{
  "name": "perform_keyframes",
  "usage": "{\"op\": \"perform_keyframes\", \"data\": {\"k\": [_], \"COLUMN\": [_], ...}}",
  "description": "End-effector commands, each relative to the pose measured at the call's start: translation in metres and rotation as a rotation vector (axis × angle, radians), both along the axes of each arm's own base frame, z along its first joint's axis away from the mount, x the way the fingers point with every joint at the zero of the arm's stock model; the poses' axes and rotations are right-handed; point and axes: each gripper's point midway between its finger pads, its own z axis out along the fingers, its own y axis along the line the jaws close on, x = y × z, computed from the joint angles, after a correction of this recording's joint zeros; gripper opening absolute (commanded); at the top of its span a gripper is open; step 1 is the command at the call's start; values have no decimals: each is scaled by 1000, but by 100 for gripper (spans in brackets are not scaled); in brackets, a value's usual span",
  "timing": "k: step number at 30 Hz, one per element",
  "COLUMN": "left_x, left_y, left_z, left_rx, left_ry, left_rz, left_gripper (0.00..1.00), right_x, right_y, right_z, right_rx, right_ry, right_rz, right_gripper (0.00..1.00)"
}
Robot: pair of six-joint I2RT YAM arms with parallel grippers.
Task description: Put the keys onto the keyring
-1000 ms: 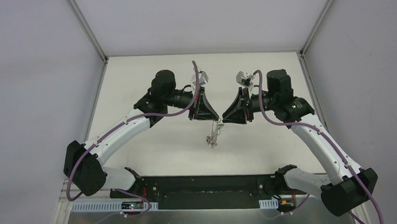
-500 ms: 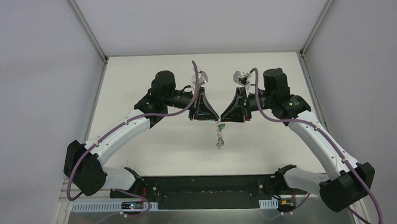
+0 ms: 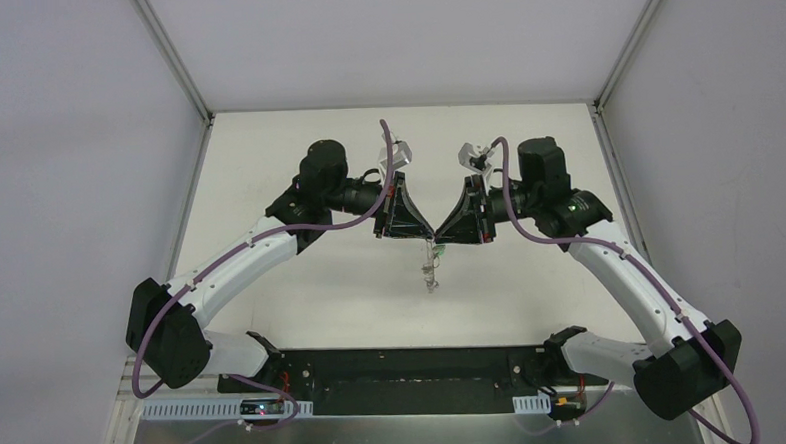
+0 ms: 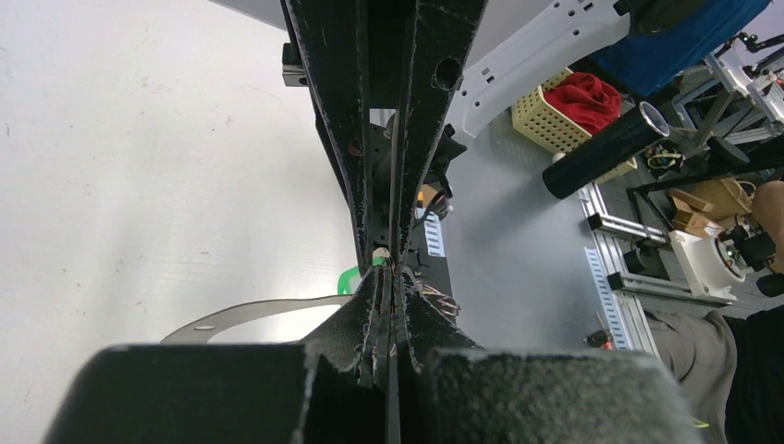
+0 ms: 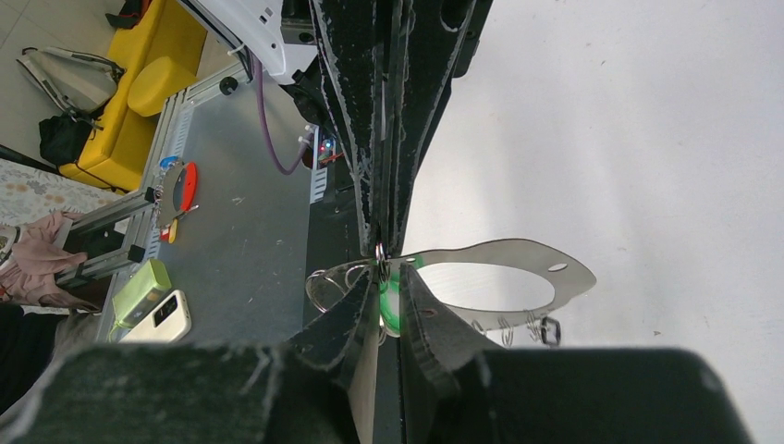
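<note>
I see the white table point(image 3: 302, 286) boxed by pale grey walls point(image 3: 65, 146) left, right and behind it; past its near edge, a yellow sofa point(image 5: 153, 69) and a cream basket point(image 4: 555, 125) holding red cloth point(image 4: 584, 92).

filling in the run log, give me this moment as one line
left jaws: shut on keyring | right jaws: around green key, grip unclear | stage: jaws tip to tip above table
</note>
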Motion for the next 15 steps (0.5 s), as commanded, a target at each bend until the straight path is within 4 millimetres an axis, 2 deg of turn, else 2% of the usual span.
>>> {"op": "perform_keyframes", "data": {"k": [1, 6, 11, 15], "left_x": [0, 1, 2, 1], "left_y": [1, 0, 0, 1], "left_z": [19, 17, 17, 18], "left_rx": [-59, -54, -54, -58], "left_ry": [-66, -63, -64, -74], "left_rz": [-10, -9, -9, -9], "left_gripper": [0, 0, 0, 0], "right_x": [-4, -5, -4, -3], "right_y": [3, 4, 4, 3], "right_z": [3, 4, 3, 4], "right_rx": [25, 27, 27, 18], "right_ry": [-15, -10, -8, -18], "right_rz": [35, 41, 39, 28], "right_gripper": [14, 10, 1, 0]}}
